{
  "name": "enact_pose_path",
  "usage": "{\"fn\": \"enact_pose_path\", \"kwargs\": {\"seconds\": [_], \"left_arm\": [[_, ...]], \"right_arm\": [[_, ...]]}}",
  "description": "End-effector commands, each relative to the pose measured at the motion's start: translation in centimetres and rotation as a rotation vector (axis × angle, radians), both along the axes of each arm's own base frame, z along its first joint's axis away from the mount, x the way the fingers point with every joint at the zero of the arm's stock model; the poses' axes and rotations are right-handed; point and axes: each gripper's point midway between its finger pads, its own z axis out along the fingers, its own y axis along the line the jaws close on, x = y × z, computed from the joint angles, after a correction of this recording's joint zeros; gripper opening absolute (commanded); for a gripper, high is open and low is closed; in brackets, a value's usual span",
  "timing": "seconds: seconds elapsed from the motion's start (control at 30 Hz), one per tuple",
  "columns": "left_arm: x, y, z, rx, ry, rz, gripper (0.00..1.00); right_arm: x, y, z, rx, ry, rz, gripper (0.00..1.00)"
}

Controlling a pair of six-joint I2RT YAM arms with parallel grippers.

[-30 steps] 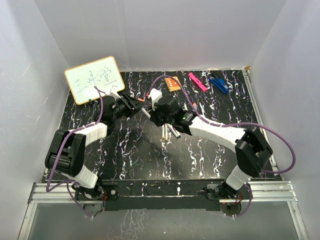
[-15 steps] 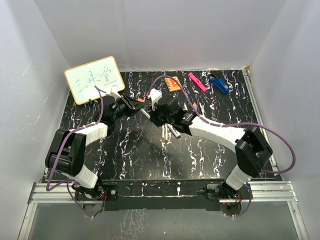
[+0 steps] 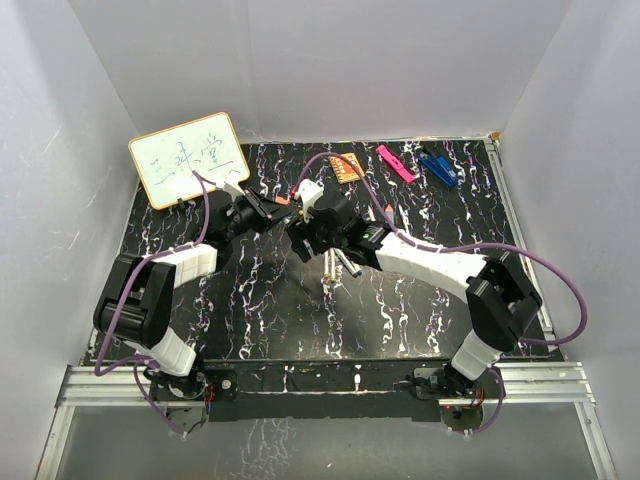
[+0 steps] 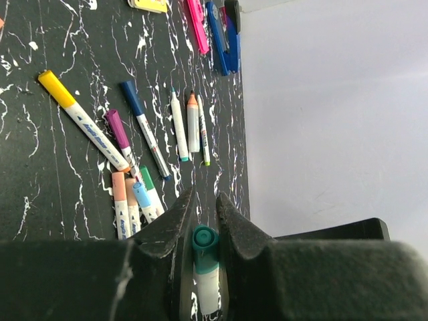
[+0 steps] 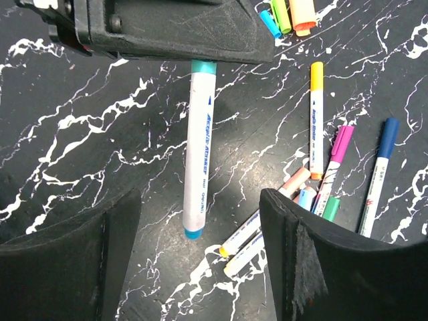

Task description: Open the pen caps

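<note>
At lower centre of left wrist view, left fingers [image 4: 175, 224] clamp teal-ended pen [image 4: 206, 267]; right fingers [image 5: 294, 257] gape wide, nothing held. Above-left, loose pens [image 4: 127, 157] crowd tabletop [image 4: 40, 174]; pink tool and blue stapler at top.

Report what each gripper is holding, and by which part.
Left gripper clamps a teal-ended marker by its teal cap; right gripper is open, holding nothing.
</note>
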Motion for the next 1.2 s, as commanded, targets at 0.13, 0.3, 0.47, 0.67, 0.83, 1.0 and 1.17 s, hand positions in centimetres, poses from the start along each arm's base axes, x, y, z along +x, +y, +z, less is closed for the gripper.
{"fn": "enact_pose_path", "kwargs": {"seconds": [0.13,0.3,0.47,0.67,0.83,1.0,1.17], "left_arm": [[-0.4,-2.0,2.9,-0.017,-0.081,-0.075,0.0],[-1.1,-3.3,3.1,-0.001,-0.09,-0.108,0.0],[-1.7,-4.2,3.0,0.029,-0.097,-0.123,0.0],[-2.1,-4.6,3.1,0.049,-0.11,-0.133,0.0],[-2.1,-4.4,3.2,0.074,-0.12,-0.119,0.0],[-0.5,-2.8,2.9,0.167,-0.11,-0.04,0.0],[3.7,1.0,3.7,0.179,-0.107,0.062,0.0]], "right_arm": [[1.8,1.2,2.6,0.051,-0.056,-0.021,0.7],[2.3,1.7,2.5,0.049,-0.052,-0.03,0.63],[2.7,1.9,2.3,0.048,-0.046,-0.041,0.5],[3.0,1.8,2.8,0.055,-0.058,-0.061,0.25],[3.0,1.5,2.5,0.046,-0.047,-0.071,0.0],[2.1,0.9,1.2,0.013,-0.003,-0.067,0.0],[-0.4,-1.7,-1.4,-0.031,0.055,-0.076,0.0]]}}
